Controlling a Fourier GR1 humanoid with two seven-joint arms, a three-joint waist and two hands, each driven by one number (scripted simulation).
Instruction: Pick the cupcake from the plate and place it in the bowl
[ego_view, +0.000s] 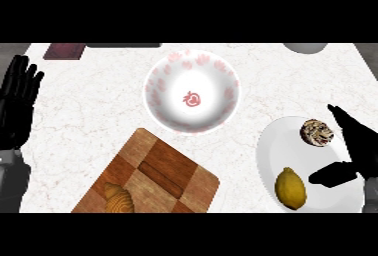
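Over at four o'clock from the bowl (158, 84) I see the white plate (272, 150). The cupcake (317, 133) sits on it, near its rim at one o'clock. A lemon (290, 187) lies on the same plate at six o'clock, apart from the cupcake.

My right hand (362, 150) hangs over the plate's three o'clock side, coming in from the lower right corner. Its fingers (342, 120) are straight and together, pointing toward eleven o'clock. The thumb (331, 174) spreads out toward nine, so the hand is wide and holds nothing. The fingers run just beside the cupcake on its three o'clock side; I cannot tell whether they touch it.

My left hand (19, 95) rests at the view's nine o'clock edge, flat, fingers up.

The bowl, white with red marks, stands upright on the counter (88, 110). At its seven o'clock lies a wooden cutting board (159, 165) with a piece of bread (118, 198) on it.
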